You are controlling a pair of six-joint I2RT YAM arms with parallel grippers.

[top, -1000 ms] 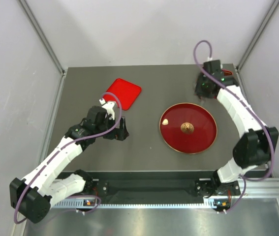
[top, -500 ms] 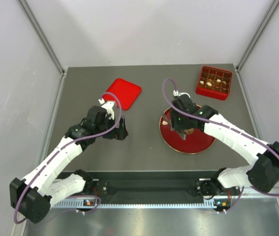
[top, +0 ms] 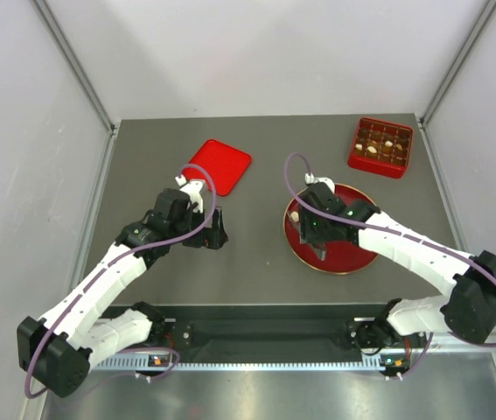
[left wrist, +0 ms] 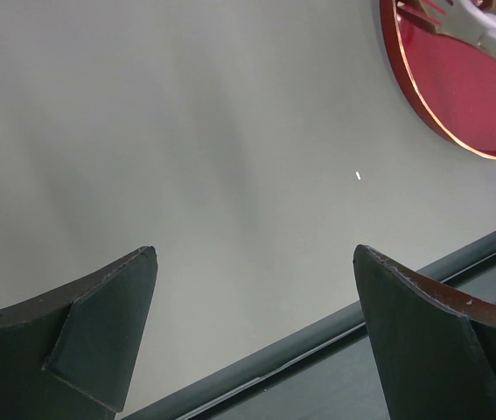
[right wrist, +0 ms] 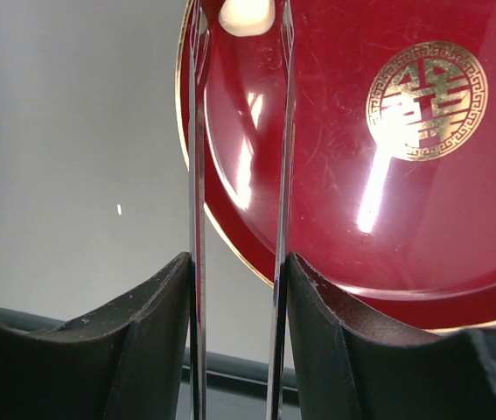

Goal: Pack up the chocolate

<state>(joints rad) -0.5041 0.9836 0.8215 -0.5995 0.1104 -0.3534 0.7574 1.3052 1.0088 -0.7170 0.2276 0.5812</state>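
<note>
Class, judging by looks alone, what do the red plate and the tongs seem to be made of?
Red plate: glossy lacquer or plastic, possibly glazed ceramic; bright glare streaks, fine scratches, gold rim. Tongs: polished metal, probably steel; thin, grey, shiny blades.

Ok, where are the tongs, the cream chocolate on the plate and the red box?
tongs [right wrist: 197, 175], right wrist view, left blade mid-length.
cream chocolate [right wrist: 246, 13], right wrist view, its middle.
red box [top: 377, 169], top external view, near wall.

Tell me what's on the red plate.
One cream chocolate lies at the rim of the plate, between the tips of the tongs. A gold emblem marks the centre. From above, the right arm hides part of it.
</note>
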